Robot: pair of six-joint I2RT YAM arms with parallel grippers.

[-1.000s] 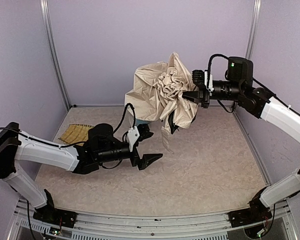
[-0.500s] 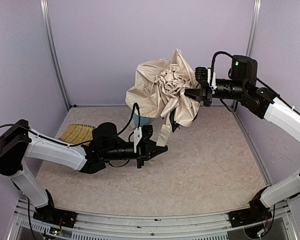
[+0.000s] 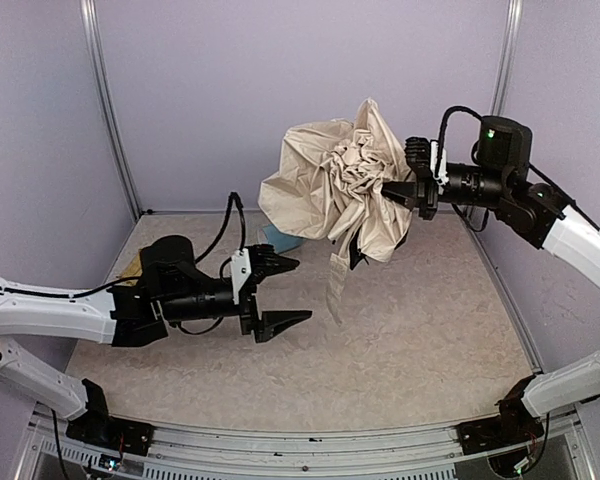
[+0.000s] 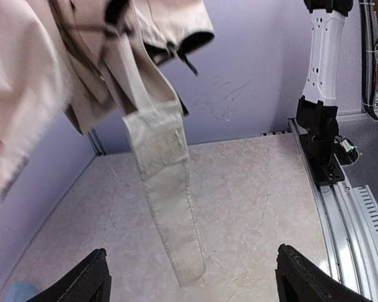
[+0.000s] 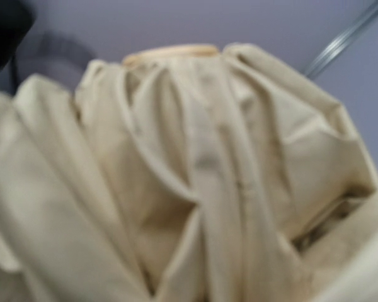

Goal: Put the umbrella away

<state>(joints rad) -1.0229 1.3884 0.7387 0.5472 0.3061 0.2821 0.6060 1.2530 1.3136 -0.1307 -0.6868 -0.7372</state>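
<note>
Aloft over back of marbled beige table (image 3: pixel 410 330): crumpled cream-beige folding umbrella (image 3: pixel 320 185), black lining showing at lower edge. Black right gripper (image 3: pixel 400 192) clamped on bunched fabric at bundle's right side, holding it off table. Flat beige strap (image 4: pixel 167 195) dangles from bundle toward table. Low, just left of strap, left gripper (image 3: pixel 280 292), fingers spread wide, nothing between them. Pale light-blue mug (image 3: pixel 278 238) peeks out below umbrella's left edge.
</note>
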